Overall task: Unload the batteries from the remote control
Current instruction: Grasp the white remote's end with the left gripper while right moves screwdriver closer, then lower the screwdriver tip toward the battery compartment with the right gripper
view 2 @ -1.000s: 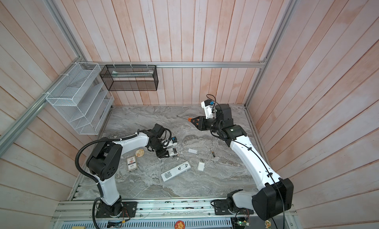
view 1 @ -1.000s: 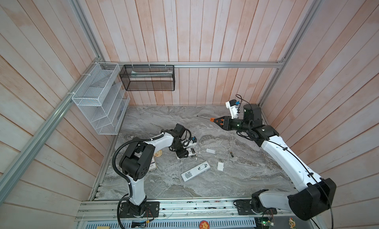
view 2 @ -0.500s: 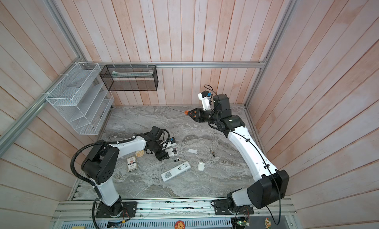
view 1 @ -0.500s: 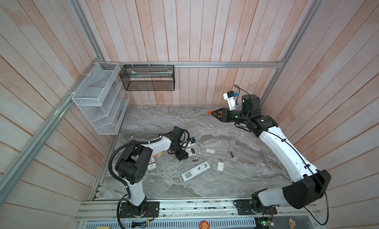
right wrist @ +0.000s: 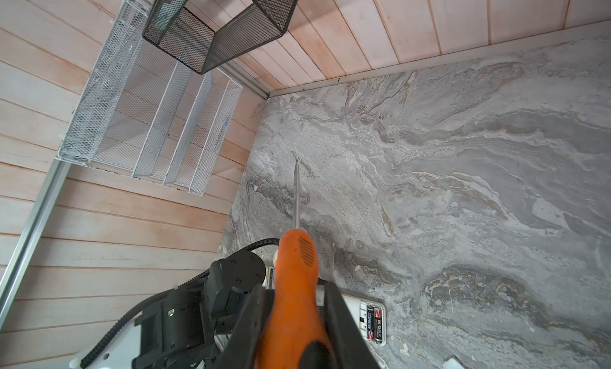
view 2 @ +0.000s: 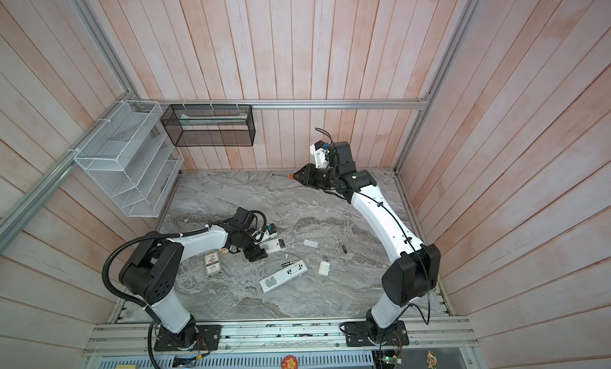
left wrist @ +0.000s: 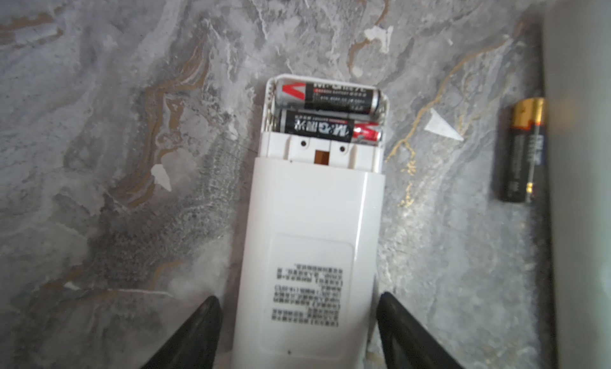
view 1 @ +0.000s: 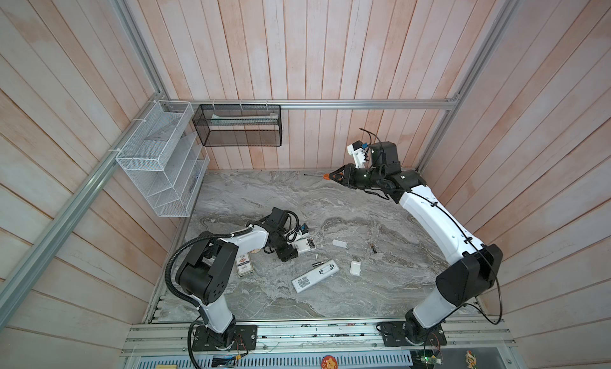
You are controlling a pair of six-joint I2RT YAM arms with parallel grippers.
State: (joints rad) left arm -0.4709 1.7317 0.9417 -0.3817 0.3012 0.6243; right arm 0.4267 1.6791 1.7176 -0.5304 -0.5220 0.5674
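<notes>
**Opened remote lies with both batteries not yet taken out**

A grey marbled worktop (view 1: pixel 363 301) fills a wood-panelled cell, and two white-and-black robot arms reach in from its near edge. The left arm folds low so that the left hand (left wrist: pixel 297 298) hovers over a white remote (left wrist: pixel 314 218) lying back-up. Its fingers (left wrist: pixel 198 331) are spread, one on either side of the body, apparently bracketing it so it cannot slide. The right arm stretches high toward the back wall, probably to keep clear of the work. The right hand (right wrist: pixel 294 301) is pressed together on the orange handle of a screwdriver (right wrist: pixel 296 261), whose thin shaft points away, kept ready for prying. A second remote (view 1: pixel 315 275) lies nearer the front with its bay open, and small white covers (view 1: pixel 355 268) lie close by. The batteries (left wrist: pixel 327 97), two dark cells, sit side by side in the first remote's open end bay. A loose battery (left wrist: pixel 524 152) lies on the stone just beside the second remote.

Compared with a second ago, the right arm has carried the screwdriver further back and higher. The left hand stays at the remote. The second remote and covers have not moved, but the loose battery has rolled toward that remote.
</notes>
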